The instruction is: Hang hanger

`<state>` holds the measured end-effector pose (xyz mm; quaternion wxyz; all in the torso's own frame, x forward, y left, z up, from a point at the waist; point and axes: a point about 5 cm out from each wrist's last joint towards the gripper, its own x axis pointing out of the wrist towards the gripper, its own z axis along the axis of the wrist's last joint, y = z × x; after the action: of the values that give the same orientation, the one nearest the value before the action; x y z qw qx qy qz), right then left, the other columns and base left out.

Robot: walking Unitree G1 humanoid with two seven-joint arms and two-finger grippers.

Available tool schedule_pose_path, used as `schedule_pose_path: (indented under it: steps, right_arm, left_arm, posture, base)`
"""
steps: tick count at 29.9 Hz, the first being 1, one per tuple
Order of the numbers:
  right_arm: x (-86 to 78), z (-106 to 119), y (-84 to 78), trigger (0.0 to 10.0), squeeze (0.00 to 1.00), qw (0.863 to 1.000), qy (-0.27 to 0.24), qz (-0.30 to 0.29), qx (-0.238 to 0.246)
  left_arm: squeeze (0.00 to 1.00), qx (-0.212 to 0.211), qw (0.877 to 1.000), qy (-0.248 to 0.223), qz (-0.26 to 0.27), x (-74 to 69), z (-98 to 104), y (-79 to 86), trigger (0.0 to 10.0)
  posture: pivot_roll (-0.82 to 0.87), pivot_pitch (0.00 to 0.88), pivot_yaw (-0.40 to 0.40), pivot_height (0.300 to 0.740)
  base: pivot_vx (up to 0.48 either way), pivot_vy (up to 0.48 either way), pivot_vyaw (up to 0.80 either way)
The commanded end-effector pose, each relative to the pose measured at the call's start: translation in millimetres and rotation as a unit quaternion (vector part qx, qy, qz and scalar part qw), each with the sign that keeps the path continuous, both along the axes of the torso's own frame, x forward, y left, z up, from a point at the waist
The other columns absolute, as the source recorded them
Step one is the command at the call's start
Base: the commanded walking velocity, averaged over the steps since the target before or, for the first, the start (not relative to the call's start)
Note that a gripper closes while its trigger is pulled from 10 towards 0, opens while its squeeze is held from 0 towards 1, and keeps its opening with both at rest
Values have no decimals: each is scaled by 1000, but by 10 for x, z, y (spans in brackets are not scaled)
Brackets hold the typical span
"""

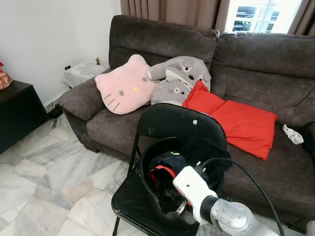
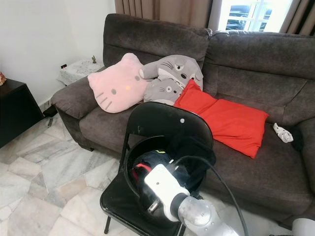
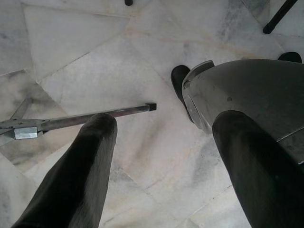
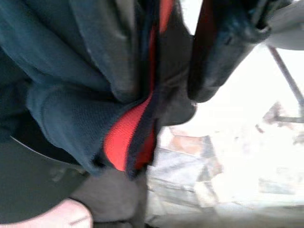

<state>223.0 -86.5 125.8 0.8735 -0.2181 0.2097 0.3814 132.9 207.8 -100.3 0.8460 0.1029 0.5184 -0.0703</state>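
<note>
Dark garment with red trim, soft and floppy, bunched in black tub on black folding chair before sofa, no hanger discernible; right gripper buried in cloth, jaws impossible to judge; left gripper spread wide over marble floor.

head stereo: down at chair, sofa | left wrist: floor | right wrist: garment, close
</note>
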Motion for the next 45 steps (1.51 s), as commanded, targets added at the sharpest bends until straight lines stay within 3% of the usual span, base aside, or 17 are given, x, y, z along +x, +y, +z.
schedule_pose_path:
  steps: [1, 8, 11, 12, 15, 16, 17, 18, 24, 28, 31, 36, 39, 43, 44, 45]
  right_arm:
    - [-40, 67, 57, 10000, 1000, 999, -15, 30, 0]
    - [-24, 44, 16, 10000, 1000, 999, -29, 28, -27]
    - [67, 81, -30, 10000, 871, 999, -45, -17, -16]
    - [122, 109, -73, 10000, 651, 997, -55, -53, -5]
    - [144, 128, -104, 10000, 655, 995, -63, -74, 4]
    - [137, 128, -115, 10000, 153, 994, -64, -89, 11]
    - [137, 128, -115, 10000, 153, 994, -64, -89, 11]
    - [89, 116, -81, 10000, 0, 995, -53, -80, 21]
    - [-36, 118, 83, 10000, 0, 998, -47, -16, 35]
    - [-116, 255, 246, 10000, 0, 993, -67, 56, 80]
    - [-101, 272, 256, 10000, 0, 992, -74, 50, 87]
    - [47, 392, 154, 10000, 0, 985, -127, -28, 114]
    - [164, 450, 14, 10000, 0, 974, -162, -103, 120]
    - [311, 395, -318, 10000, 0, 940, -156, -271, 137]
    - [335, 334, -483, 10000, 0, 918, -139, -341, 146]
    - [335, 334, -483, 10000, 0, 918, -139, -341, 146]
  left_arm:
    - [0, -12, 1000, 18, -10, -57, -31, -64, 10000]
    - [0, -12, 1000, 18, -12, -55, -31, -63, 10000]
    - [0, -11, 1000, 18, -12, -54, -30, -60, 10000]
    - [0, -11, 1000, 18, -13, -53, -29, -58, 10000]
    - [0, -11, 1000, 18, -13, -54, -29, -56, 10000]
    - [0, -9, 1000, 19, -15, -53, -28, -54, 10000]
    - [0, -9, 1000, 19, -15, -53, -28, -54, 10000]
    - [0, -9, 1000, 19, -17, -54, -28, -54, 10000]
    - [0, -9, 1000, 19, -19, -52, -27, -52, 10000]
    - [0, -8, 1000, 19, -21, -48, -26, -51, 10000]
    - [0, -8, 1000, 19, -21, -46, -25, -49, 10000]
    - [0, -7, 1000, 19, -21, -43, -24, -47, 10000]
    - [0, -6, 1000, 19, -23, -42, -24, -47, 10000]
    - [0, -6, 1000, 19, -24, -40, -23, -47, 10000]
    - [0, -6, 1000, 19, -24, -39, -23, -47, 10000]
    - [0, -6, 1000, 19, -24, -39, -23, -47, 10000]
  posture:
    - [-108, 0, 28, 740]
    - [-112, 0, 32, 740]
    - [-112, 0, 33, 740]
    - [-111, 0, 34, 740]
    - [-114, 0, 36, 740]
    - [-119, 0, 39, 740]
    - [-119, 0, 39, 740]
    - [-121, 0, 42, 740]
    - [-123, 0, 47, 740]
    - [-123, 0, 48, 740]
    - [-121, 0, 48, 740]
    - [-128, 0, 52, 740]
    - [-133, 0, 54, 740]
    - [-133, 0, 56, 740]
    - [-135, 0, 58, 740]
    - [-135, 0, 58, 740]
  base:
    - [0, 0, 0]
    - [0, 0, 0]
    - [0, 0, 0]
    - [0, 0, 0]
    - [0, 0, 0]
    - [0, 0, 0]
    - [0, 0, 0]
    - [0, 0, 0]
    - [0, 0, 0]
    - [0, 0, 0]
    - [0, 0, 0]
    - [0, 0, 0]
    - [0, 0, 0]
    - [0, 0, 0]
    - [0, 0, 0]
    - [0, 0, 0]
